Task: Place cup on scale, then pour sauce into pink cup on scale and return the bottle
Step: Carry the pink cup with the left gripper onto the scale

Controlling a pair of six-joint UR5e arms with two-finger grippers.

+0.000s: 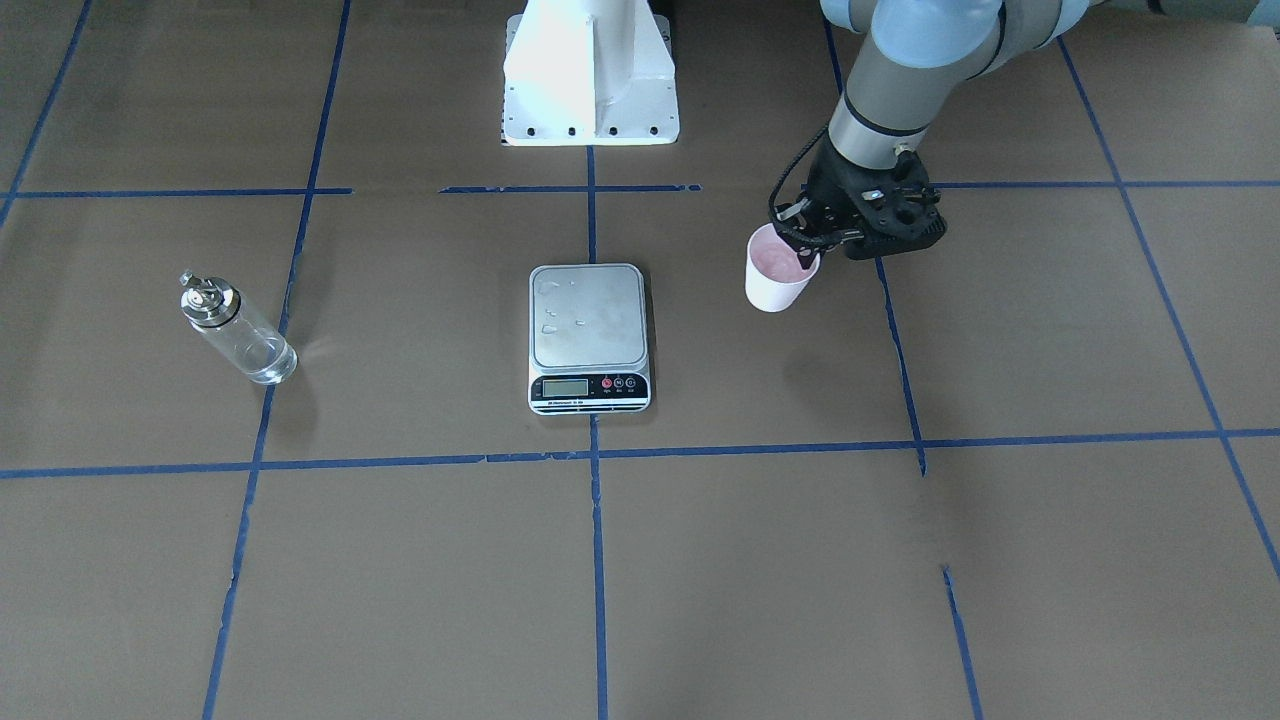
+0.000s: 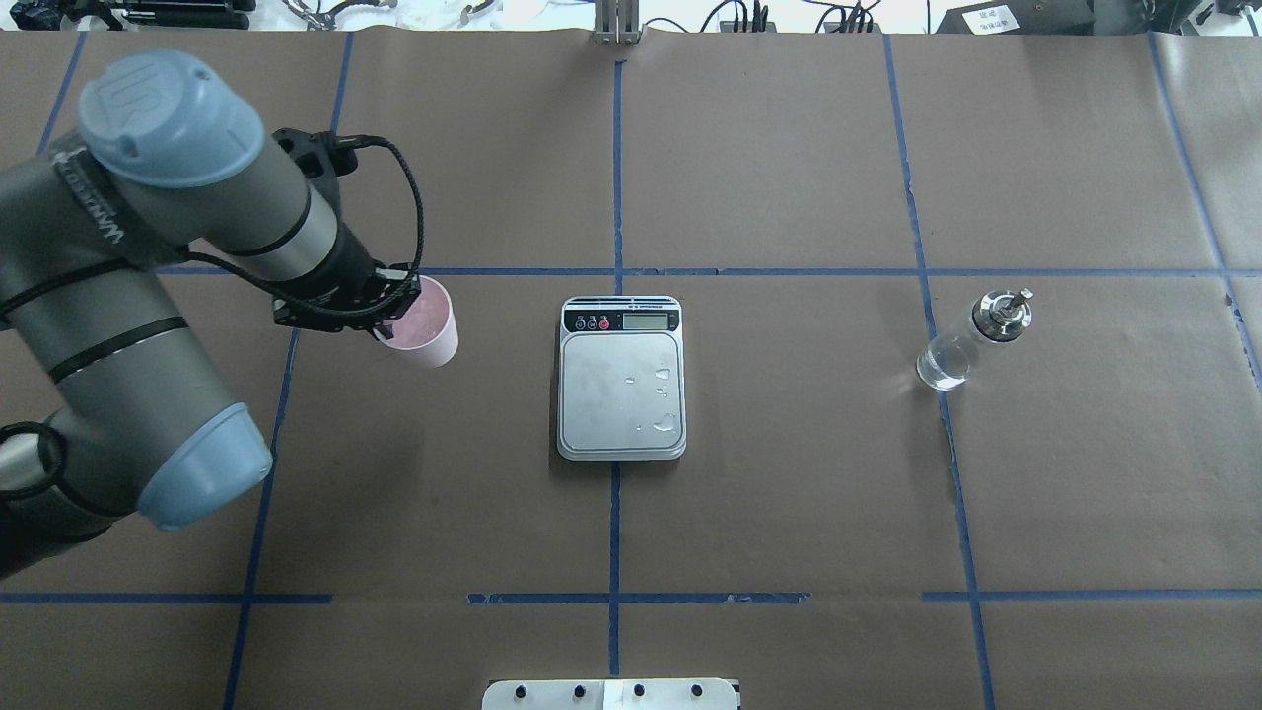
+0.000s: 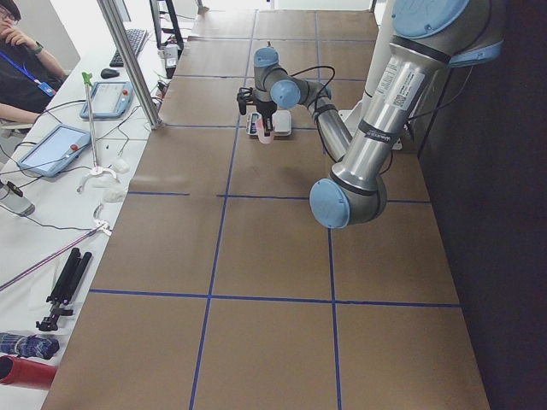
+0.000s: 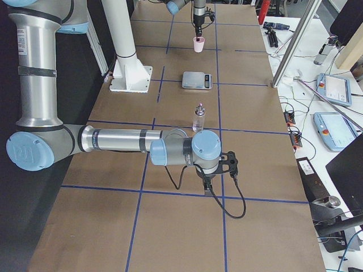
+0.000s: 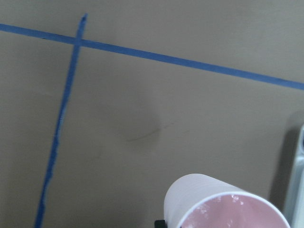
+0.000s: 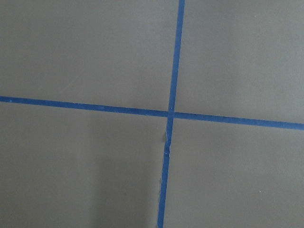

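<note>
Currently the left claw [image 1: 802, 248] is pinching the cup [image 1: 778, 275] by its rim, apparently holding it above the desk [image 1: 700, 560] beside the scale [image 1: 588, 318]. The bottle [image 1: 237, 330] is standing well apart. Placing, pouring and return are pending. The right claw [image 4: 209, 180]: cannot tell whether spread.

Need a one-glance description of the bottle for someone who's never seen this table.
Find the scale in the middle of the brown table; in the overhead view, look right to the next blue tape line. The bottle stands alone there, opposite the side where the left gripper holds the cup. It is the only clear glass thing, capped in shiny metal with a small spout.
</note>
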